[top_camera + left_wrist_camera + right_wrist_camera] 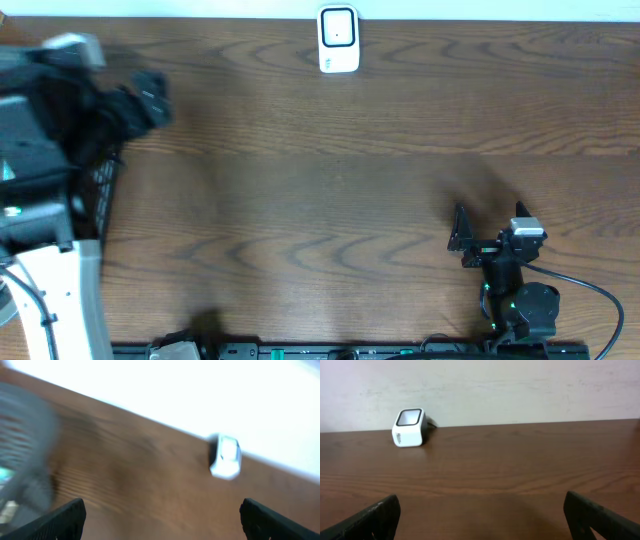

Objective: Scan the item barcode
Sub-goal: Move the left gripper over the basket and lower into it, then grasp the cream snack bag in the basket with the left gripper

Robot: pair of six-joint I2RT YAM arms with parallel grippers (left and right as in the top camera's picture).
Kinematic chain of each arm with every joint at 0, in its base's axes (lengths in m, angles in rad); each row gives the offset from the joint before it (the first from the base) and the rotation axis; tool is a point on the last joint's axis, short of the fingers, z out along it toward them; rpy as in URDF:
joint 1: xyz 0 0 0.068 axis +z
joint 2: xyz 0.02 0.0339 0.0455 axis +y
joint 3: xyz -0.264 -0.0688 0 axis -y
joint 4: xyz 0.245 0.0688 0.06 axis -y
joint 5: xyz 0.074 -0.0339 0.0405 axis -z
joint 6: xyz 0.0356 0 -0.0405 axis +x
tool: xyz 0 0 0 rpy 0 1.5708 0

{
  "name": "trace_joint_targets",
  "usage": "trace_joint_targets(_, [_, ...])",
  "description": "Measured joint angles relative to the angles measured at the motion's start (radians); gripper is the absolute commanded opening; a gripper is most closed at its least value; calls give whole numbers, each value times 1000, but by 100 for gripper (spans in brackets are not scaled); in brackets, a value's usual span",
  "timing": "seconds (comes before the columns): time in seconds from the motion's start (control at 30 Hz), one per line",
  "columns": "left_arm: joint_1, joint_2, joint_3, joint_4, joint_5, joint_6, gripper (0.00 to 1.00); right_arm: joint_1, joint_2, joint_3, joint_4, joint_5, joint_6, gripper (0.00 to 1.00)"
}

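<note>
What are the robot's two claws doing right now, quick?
Left gripper: open, holding nothing.
Right gripper: open, holding nothing.

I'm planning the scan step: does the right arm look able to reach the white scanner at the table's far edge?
Probably yes: the right pincer stands open, and only bare table lies between it and the scanner. Whether the arm stretches that far is unsure.

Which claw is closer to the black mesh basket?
Left. The left claw hovers close by the basket's far end; the right claw is far away, front right.
</note>
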Motion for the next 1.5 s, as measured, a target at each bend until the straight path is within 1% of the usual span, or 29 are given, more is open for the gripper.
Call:
trace_joint_targets(0.1, [174, 45, 84, -10, -9, -115, 98, 0, 0, 0, 0, 0, 0, 99])
trace_joint_targets(0.17, [269, 61, 97, -25, -34, -194, 98, 0, 0, 0, 0, 0, 0, 99])
trace_joint_targets(0.27, [414, 87, 99, -105, -131, -330, 98, 0, 0, 0, 0, 0, 0, 99])
trace_joint_targets(0.4, [522, 130, 93, -172, -260, -442, 98, 0, 0, 0, 0, 0, 0, 99])
trace_joint_targets(0.53, [572, 194, 64, -182, -321, -491, 98, 0, 0, 0, 0, 0, 0, 99])
trace_joint_targets(0.73, [613, 334, 45, -256, -345, -506, 98, 0, 0, 0, 0, 0, 0, 99])
trace_joint_targets(1.0, [654, 498, 34, -266, -356, -463, 98, 0, 0, 0, 0, 0, 0, 99])
trace_joint_targets(1.13, [655, 523, -21, -244, -356, -446, 98, 0, 0, 0, 0, 0, 0, 99])
trace_joint_targets(1.3, [655, 526, -144, -163, -355, -431, 98, 0, 0, 0, 0, 0, 0, 99])
trace_joint_targets(1.5, [655, 526, -183, -133, -324, -394, 98, 0, 0, 0, 0, 0, 0, 99])
